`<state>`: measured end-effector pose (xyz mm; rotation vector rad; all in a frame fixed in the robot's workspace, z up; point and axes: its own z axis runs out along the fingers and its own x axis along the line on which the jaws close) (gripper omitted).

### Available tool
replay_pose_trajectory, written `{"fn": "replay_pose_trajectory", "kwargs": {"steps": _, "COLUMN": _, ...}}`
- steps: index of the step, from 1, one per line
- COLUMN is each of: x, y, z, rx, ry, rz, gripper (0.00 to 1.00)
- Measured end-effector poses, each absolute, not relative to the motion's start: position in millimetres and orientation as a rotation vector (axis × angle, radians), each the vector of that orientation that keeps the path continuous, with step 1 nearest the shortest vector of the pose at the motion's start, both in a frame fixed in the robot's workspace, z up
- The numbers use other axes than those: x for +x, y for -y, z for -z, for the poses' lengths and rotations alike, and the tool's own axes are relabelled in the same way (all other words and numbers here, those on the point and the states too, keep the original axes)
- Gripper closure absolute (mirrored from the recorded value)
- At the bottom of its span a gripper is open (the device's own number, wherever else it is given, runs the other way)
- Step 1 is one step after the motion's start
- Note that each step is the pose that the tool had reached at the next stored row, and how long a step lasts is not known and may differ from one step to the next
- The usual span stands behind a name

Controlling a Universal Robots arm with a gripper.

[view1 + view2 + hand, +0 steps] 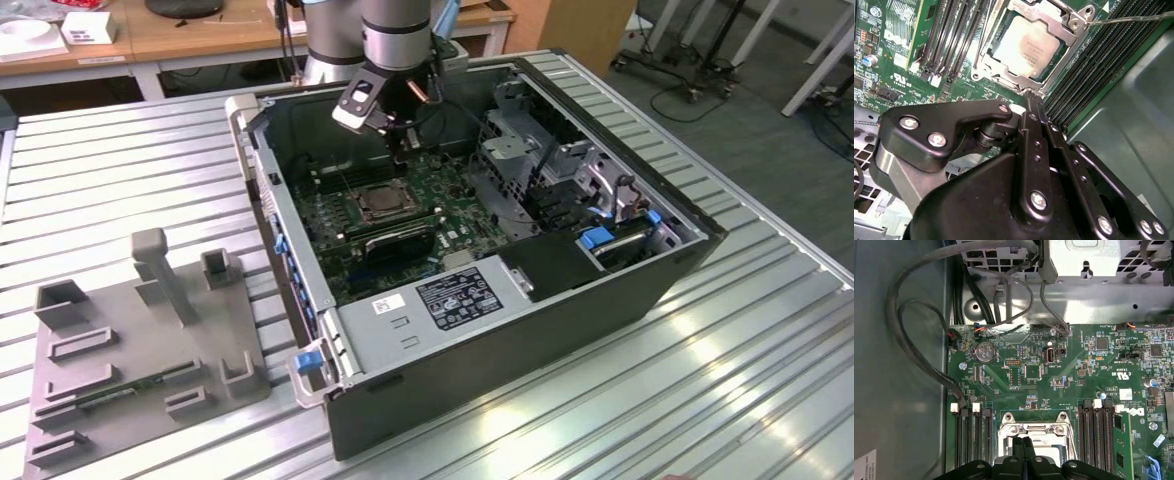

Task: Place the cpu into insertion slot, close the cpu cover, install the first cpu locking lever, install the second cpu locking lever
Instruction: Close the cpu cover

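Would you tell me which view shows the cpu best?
The second wrist view: the cpu shows its pale top inside the cover. In the exterior view it is a distant square; in the first wrist view the gripper covers much of it.

Checking in from the remote desk. The small flat square cpu with the silvery-beige metal top (1029,50) is sitting flat in the square insertion slot with the silvery metal rim (378,203), roughly mid-board on the green motherboard (447,185). In the second wrist view, the thin silvery square cpu cover with the cut-out centre (1061,15) looks to be lying down over the chip. It frames the chip's edges, and the metal top shows through the opening. One thin silvery wire locking lever (1126,18) pokes out from the cover's corner, pointing away from the socket. Honestly, I can't tell whether it's hooked down.
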<state>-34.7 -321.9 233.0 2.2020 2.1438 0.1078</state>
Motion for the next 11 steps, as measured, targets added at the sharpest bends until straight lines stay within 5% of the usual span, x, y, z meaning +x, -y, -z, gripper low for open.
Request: {"fn": "replay_pose_trajectory", "kwargs": {"steps": 11, "x": -34.3, "y": 321.9, "z": -232.5, "rx": 2.232, "ry": -2.173, "rz": -0.045, "gripper": 0.89}}
